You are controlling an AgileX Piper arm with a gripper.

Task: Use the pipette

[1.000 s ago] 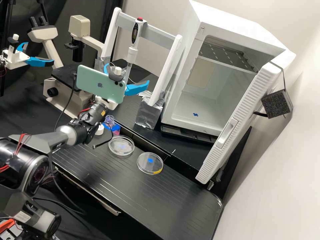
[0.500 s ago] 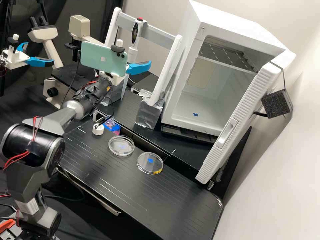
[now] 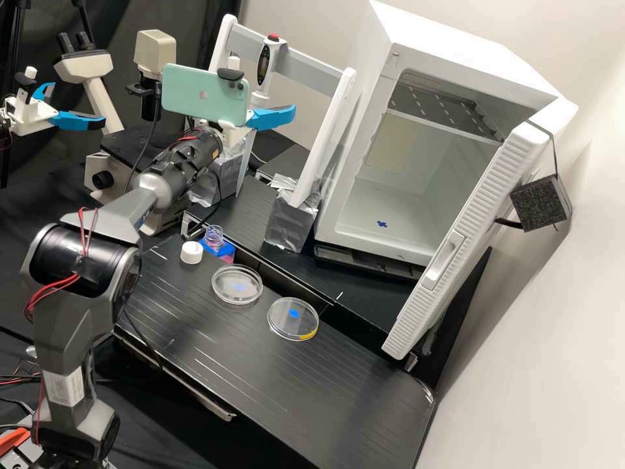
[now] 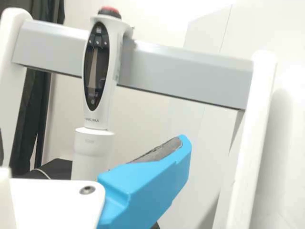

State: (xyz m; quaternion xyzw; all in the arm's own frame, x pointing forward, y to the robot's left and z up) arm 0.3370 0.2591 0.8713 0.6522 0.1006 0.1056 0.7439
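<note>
White, red-topped plastic pipette point(image 4: 96, 86) hangs on the flat grey crossbar point(image 4: 186, 71), open claw point(image 3: 254, 98) near it. Prob. lining up for pick-up; next needs a slow move fwd., pipette centred, then firm squeeze.

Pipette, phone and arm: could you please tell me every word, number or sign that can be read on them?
No word or number can be read.
Pipette: print low on its body, too small to read.
Phone: a small pale logo on its back, a sign without words.
Arm: a white label, its print too small to read.
</note>
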